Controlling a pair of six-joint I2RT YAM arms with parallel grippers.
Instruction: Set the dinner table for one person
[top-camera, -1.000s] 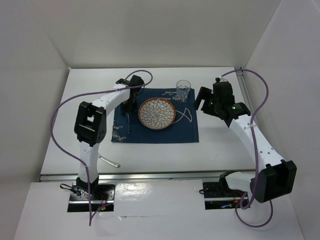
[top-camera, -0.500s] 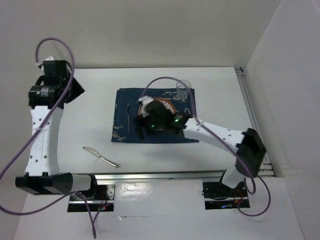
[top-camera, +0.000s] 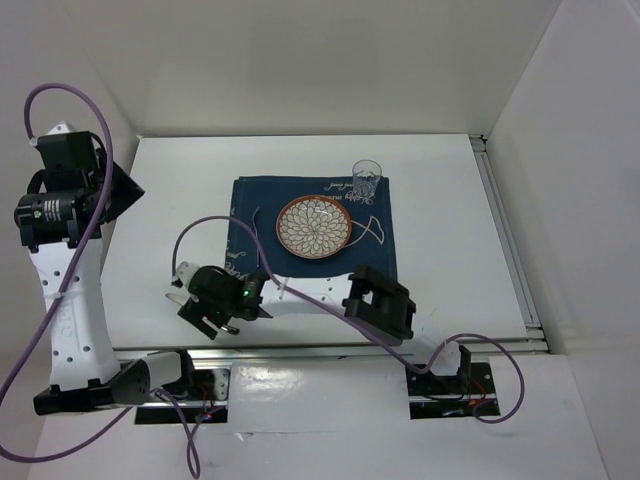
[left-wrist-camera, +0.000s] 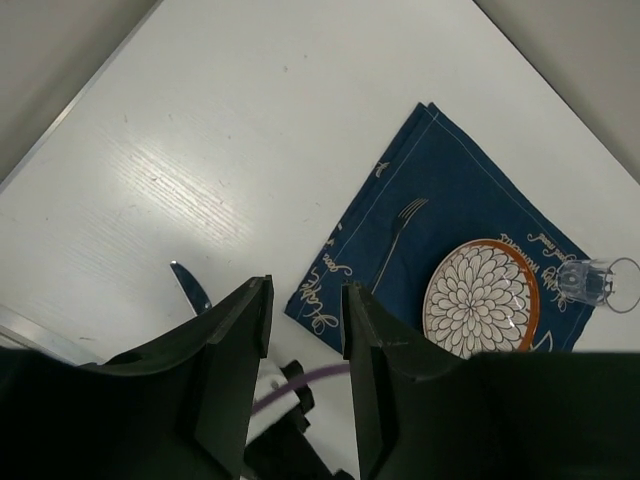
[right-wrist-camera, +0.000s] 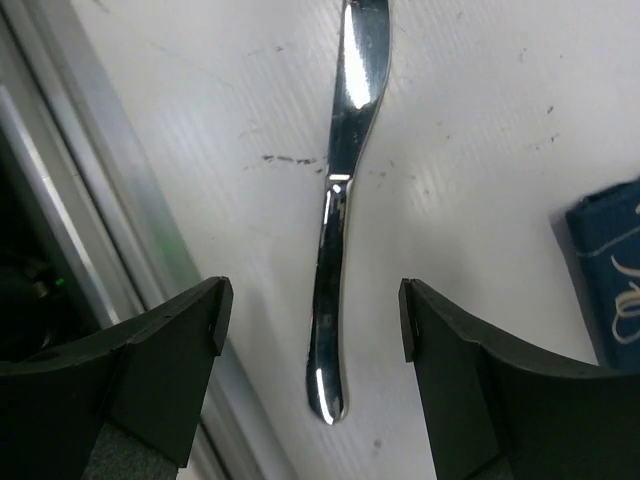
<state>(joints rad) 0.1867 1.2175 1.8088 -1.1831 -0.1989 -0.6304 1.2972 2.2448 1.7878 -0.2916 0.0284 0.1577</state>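
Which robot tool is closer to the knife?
Right. The right tool hangs open just above the knife, straddling its handle. The left tool is high up and off to the side, far from it.

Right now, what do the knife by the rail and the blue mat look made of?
The slim silver table knife: polished metal, probably stainless steel, going by its mirror-like highlights. The navy blue rectangular placemat: matte woven cloth, most likely, with a stitched hem, a doubled edge and white printed lettering.

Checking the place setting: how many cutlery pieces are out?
2: a fork on the navy placemat left of the plate; a knife on the table under the open right gripper. More may be hidden.
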